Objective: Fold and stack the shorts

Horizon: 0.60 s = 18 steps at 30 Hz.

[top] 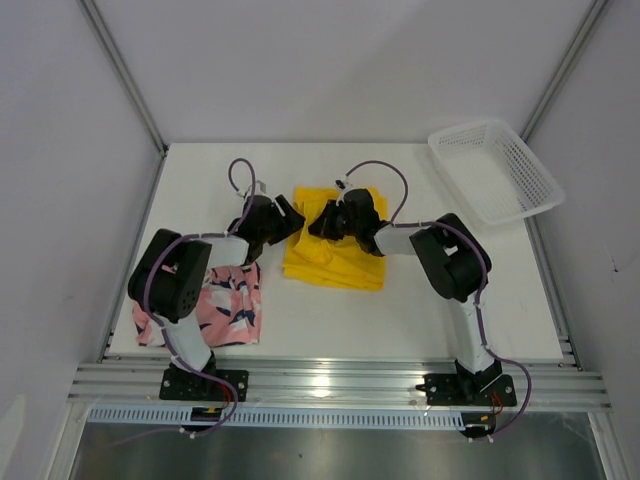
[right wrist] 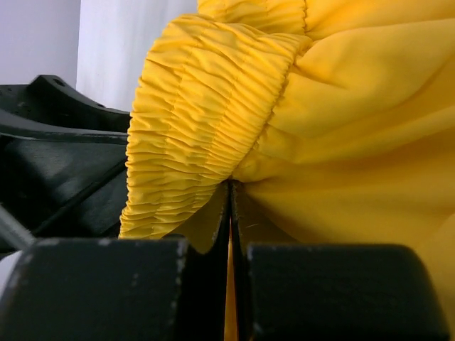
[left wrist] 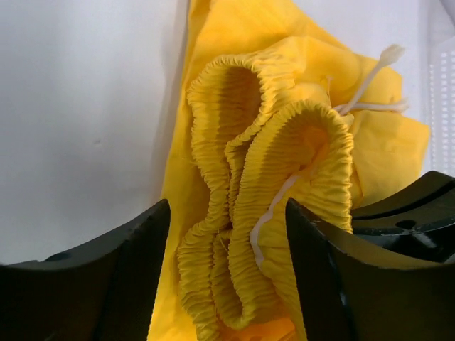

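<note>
Up top, the bright yellow cloth shorts [top: 335, 265] lie on the white surface [top: 400, 320], with the pink leafy-print shorts [top: 232, 312] by the left arm [top: 180, 275]. Closer, the left fingers [left wrist: 106, 284] gape around the floppy, crinkly waistband [left wrist: 284, 142], likely the best grab spot. Lastly, the right fingers [right wrist: 320, 291] pinch light cloth just under it.

Bright, even light from overhead. Flat white tabletop [top: 420, 310] nearly washed out, shadows faint and soft. Hot glare patch on the ribbed silver aluminium rail [top: 322, 384] at the near edge. In the wrist views the bright yellow fabric shorts [left wrist: 270, 142] are crisp, while the close black fingers [right wrist: 99, 291] are soft and out of focus.
</note>
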Tool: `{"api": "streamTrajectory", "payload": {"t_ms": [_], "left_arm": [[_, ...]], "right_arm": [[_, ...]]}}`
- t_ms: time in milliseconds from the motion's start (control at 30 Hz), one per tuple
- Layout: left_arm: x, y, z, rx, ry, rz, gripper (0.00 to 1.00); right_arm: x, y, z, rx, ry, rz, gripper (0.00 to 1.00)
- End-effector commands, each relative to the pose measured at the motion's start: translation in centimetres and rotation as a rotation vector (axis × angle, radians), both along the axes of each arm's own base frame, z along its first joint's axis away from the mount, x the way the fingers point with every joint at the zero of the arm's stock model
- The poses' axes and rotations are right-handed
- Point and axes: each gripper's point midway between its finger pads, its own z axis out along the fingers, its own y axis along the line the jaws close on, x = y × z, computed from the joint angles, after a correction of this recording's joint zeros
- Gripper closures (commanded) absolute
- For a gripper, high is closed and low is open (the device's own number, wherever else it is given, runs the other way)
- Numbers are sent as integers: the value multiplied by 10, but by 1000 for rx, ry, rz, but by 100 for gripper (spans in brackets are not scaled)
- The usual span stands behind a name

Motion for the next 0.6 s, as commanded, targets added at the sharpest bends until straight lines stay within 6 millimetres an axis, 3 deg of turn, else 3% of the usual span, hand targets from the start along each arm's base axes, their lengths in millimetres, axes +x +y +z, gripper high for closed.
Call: {"api": "streamTrajectory", "payload": {"t_ms": [0, 33, 67, 200, 267, 400, 567], "left_arm": [[17, 9, 64, 65, -94, 27, 26], [12, 17, 61, 105, -61, 44, 22], [16, 19, 79, 106, -91, 60, 21], [14, 33, 108, 143, -136, 104, 19], [13, 34, 121, 149, -156, 99, 19], [13, 20, 148, 109, -215, 29, 20], [7, -6, 150, 54, -227, -60, 24]], "right_arm": [[-4, 7, -12, -4, 21, 31, 100], [-4, 6, -13, -6, 22, 28, 100], [-3, 5, -14, -10, 24, 22, 100], [-2, 1, -11, -43, 19, 3, 100], [-1, 0, 1, -52, -4, -5, 98], [-2, -4, 29, -44, -39, -5, 95], [1, -11, 76, 6, -97, 12, 87]]}}
